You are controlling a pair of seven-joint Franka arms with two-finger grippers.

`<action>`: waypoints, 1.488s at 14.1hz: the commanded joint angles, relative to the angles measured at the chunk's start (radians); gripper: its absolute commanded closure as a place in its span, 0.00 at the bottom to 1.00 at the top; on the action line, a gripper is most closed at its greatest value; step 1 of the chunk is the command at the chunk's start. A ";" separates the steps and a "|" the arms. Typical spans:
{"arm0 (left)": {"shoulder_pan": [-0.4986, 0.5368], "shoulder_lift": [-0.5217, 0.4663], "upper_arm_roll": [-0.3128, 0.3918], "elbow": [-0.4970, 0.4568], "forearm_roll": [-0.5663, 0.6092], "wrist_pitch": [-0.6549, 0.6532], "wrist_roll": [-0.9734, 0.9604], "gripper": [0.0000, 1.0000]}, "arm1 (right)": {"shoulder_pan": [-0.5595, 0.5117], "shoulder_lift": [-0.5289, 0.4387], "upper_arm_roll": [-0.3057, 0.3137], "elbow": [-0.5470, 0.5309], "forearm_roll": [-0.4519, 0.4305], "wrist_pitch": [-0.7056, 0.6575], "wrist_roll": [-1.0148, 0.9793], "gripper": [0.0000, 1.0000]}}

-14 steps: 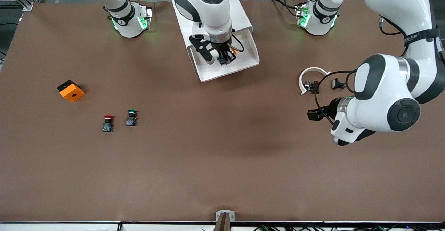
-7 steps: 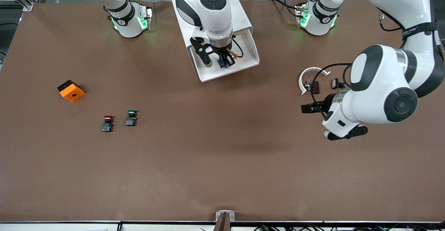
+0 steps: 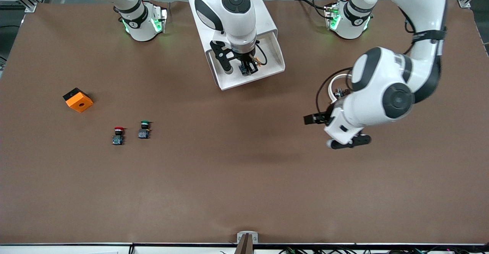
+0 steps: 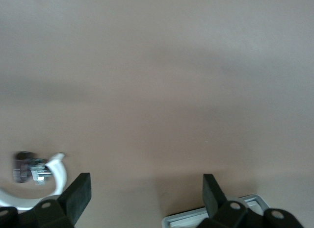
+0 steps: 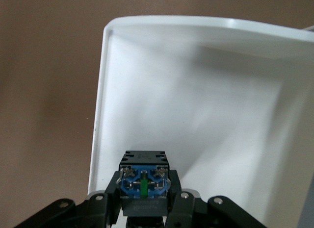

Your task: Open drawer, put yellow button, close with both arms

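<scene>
The drawer (image 3: 228, 83) is pulled out of the white cabinet (image 3: 263, 15), and its white tray (image 5: 162, 105) shows bare inside. My right gripper (image 3: 246, 67) hangs over the tray, shut on the yellow button (image 3: 244, 69). The right wrist view shows the button's black and blue body (image 5: 143, 181) clamped between the fingers, with the cap hidden. My left gripper (image 3: 349, 142) is open and empty (image 4: 144, 189) over bare table toward the left arm's end, apart from the drawer.
An orange cube with a hole (image 3: 78, 99), a red-capped button (image 3: 118, 135) and a green-capped button (image 3: 144, 129) lie toward the right arm's end. A white ring (image 3: 333, 86) with small dark parts lies partly under the left arm, also in the left wrist view (image 4: 54, 171).
The left arm has swung toward the middle of the table, covering part of the white ring. The right gripper stays over the tray with the button.
</scene>
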 commanded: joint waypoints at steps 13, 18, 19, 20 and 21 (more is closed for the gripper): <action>-0.229 -0.120 -0.123 -0.313 0.026 0.294 -0.386 0.00 | -0.112 -0.093 -0.014 0.254 0.018 -0.264 -0.066 0.00; -0.243 -0.115 -0.192 -0.318 0.020 0.294 -0.436 0.00 | -0.196 -0.161 -0.016 0.254 0.018 -0.389 -0.310 0.00; -0.243 -0.115 -0.201 -0.318 0.014 0.292 -0.442 0.00 | -0.225 -0.171 -0.016 0.254 0.018 -0.420 -0.382 0.00; -0.243 -0.115 -0.219 -0.318 0.012 0.291 -0.468 0.00 | -0.254 -0.187 -0.016 0.254 0.018 -0.454 -0.482 0.00; -0.243 -0.115 -0.236 -0.318 0.012 0.291 -0.491 0.00 | -0.284 -0.205 -0.016 0.253 0.012 -0.481 -0.589 0.00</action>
